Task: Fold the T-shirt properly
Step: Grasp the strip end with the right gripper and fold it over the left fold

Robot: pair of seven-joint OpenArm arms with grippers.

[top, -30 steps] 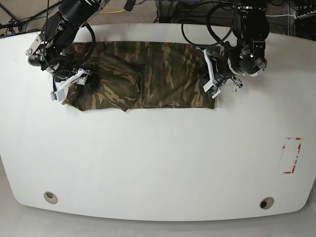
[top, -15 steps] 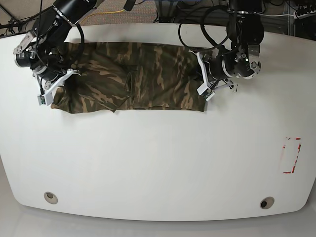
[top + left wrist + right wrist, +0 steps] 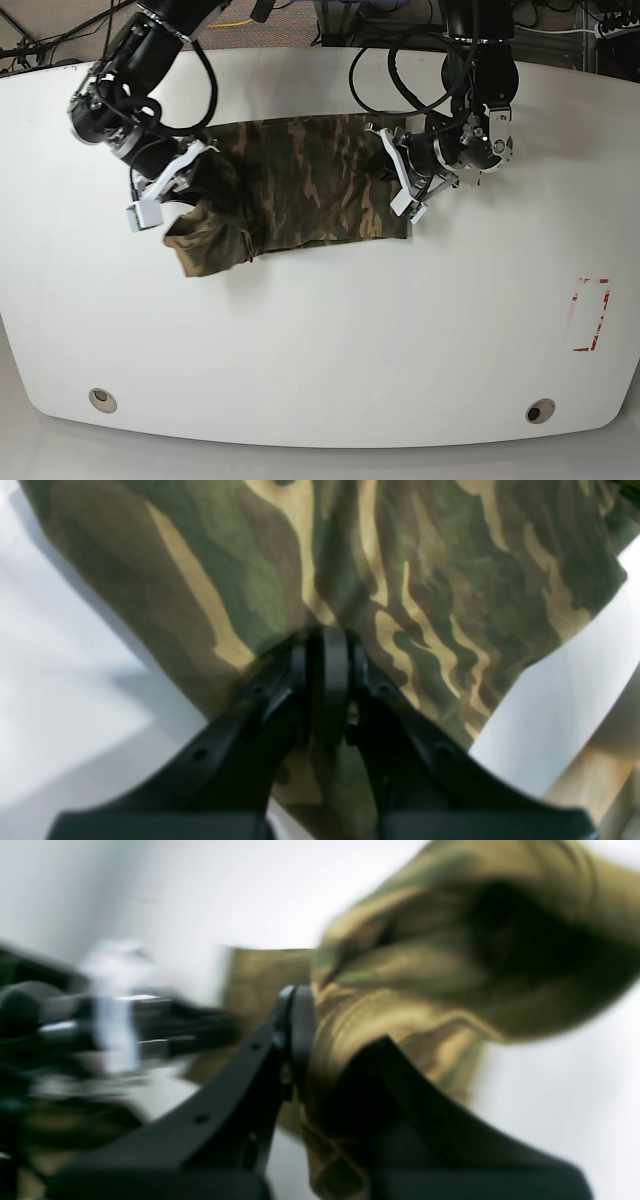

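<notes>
I saw the T-shirt lying on the white table, toward its far edge, bunched at one end. My left gripper was pinched on the shirt's hem at the other end. My right gripper was clamped on the bunched, lifted fabric; that view was blurred.

A white rounded table with cables behind it.
</notes>
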